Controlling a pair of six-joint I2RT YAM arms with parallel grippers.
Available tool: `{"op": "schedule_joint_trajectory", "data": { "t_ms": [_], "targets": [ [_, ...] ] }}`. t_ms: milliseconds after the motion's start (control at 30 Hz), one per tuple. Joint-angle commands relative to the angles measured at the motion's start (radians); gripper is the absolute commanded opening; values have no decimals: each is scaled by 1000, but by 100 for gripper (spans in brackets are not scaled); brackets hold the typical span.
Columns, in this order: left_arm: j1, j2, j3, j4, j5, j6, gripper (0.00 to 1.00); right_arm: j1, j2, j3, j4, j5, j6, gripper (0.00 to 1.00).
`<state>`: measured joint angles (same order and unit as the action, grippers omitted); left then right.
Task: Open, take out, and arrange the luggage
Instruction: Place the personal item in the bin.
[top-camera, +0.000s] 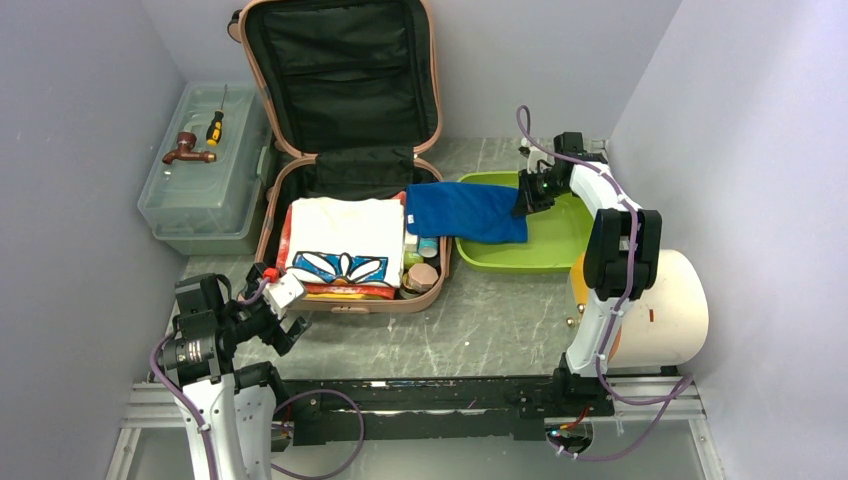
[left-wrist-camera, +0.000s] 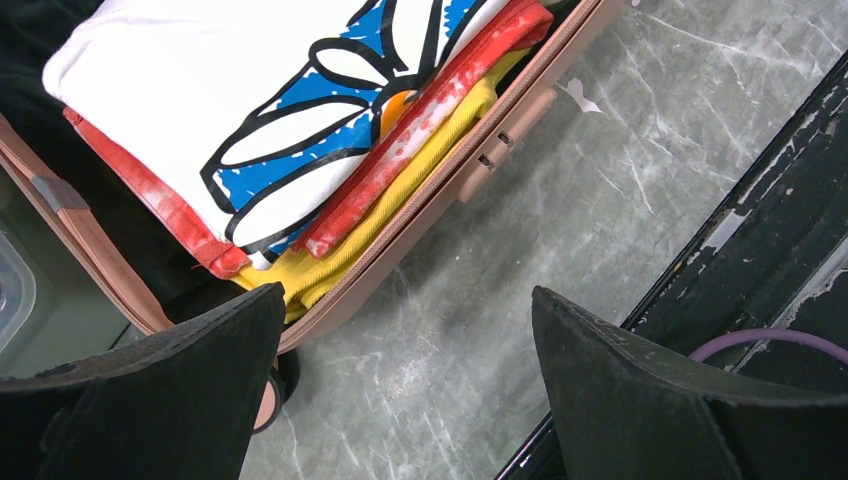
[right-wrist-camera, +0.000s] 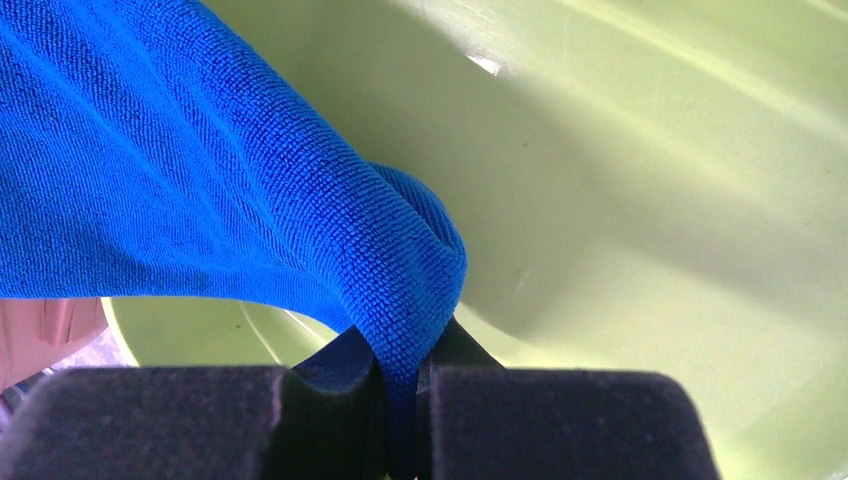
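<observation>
An overhead view shows a grey marbled table (top-camera: 480, 320) enclosed by pale walls, with two robot arms mounted at its near edge. The luggage (top-camera: 340, 90), a salmon-pink hard-shell suitcase, lies open at the back centre of the table, its black-lined lid propped upright against the rear wall. Its lower half is packed with a folded white fabric printed with a blue flower (top-camera: 345, 235), and small round containers (top-camera: 422, 275) are tucked along its right side. In the left wrist view, a red item (left-wrist-camera: 430, 110) and a yellow cloth (left-wrist-camera: 400, 190) are seen layered beneath that fabric. The left gripper (top-camera: 280, 305) is held just off the suitcase's front left corner, its jaws spread wide apart over bare table with nothing between them. The right gripper (top-camera: 527, 195) is clamped on one end of a blue towel (top-camera: 465, 210), which is stretched from the suitcase's right edge across to a lime green tray (top-camera: 560, 245) just beside it. In the right wrist view, the towel's fold is seen pinched tightly between the black pads above the tray. To the left of the suitcase, a translucent toolbox (top-camera: 200, 190) is set, with a screwdriver (top-camera: 215, 125) and a brown tap-like fitting (top-camera: 186, 150) on its lid. A cream cylinder (top-camera: 665, 305) is seen at the far right.
</observation>
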<state>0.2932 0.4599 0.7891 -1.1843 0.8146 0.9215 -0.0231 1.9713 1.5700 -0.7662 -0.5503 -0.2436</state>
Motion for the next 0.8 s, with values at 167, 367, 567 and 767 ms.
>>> {"op": "schedule_joint_trajectory", "data": {
  "t_ms": [167,367,567,767],
  "targets": [
    [6,3,-2,20,16,-11,99,-3,-36,26,26,34,6,0],
    [6,3,-2,19,18,-11,99,-3,-48,22,31,48,4,0],
    [6,5,-1,18,20,-9,99,-2,-56,21,37,73,3,0],
    [6,7,-1,16,21,-7,99,-3,-58,22,40,92,0,0]
  ]
}}
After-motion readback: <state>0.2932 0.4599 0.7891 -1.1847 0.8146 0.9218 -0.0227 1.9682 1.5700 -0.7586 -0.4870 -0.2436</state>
